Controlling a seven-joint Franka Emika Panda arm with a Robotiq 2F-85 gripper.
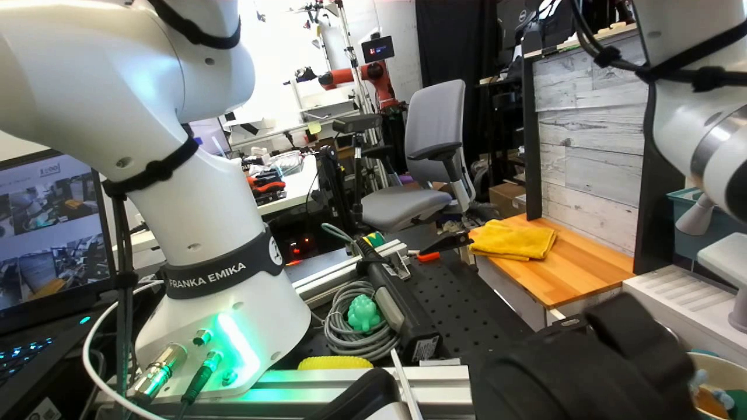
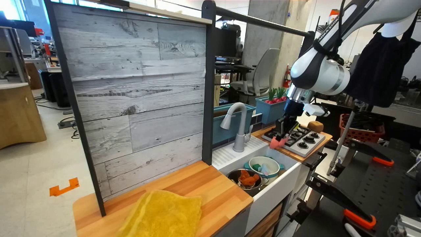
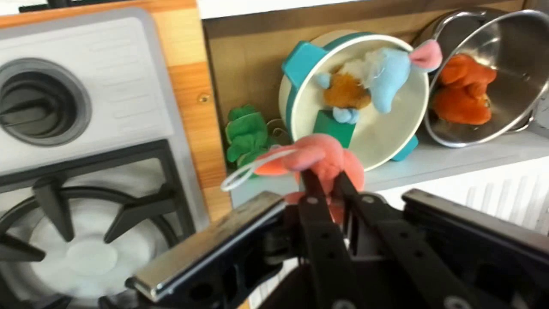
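One pink plush toy (image 3: pixel 319 151) hangs pinched in the gripper (image 3: pixel 327 182); well apart, a black band (image 1: pixel 219 273) reads "FRANKA EMIKA"

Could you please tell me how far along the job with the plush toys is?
Apparently done: the blue toy lies in the cream pot, the orange toy in the steel pot. In hand: the pink toy, gripped in the jaws. Left, probably: setting it down; perhaps also the green toy, which lies in the sink beside the cream pot.
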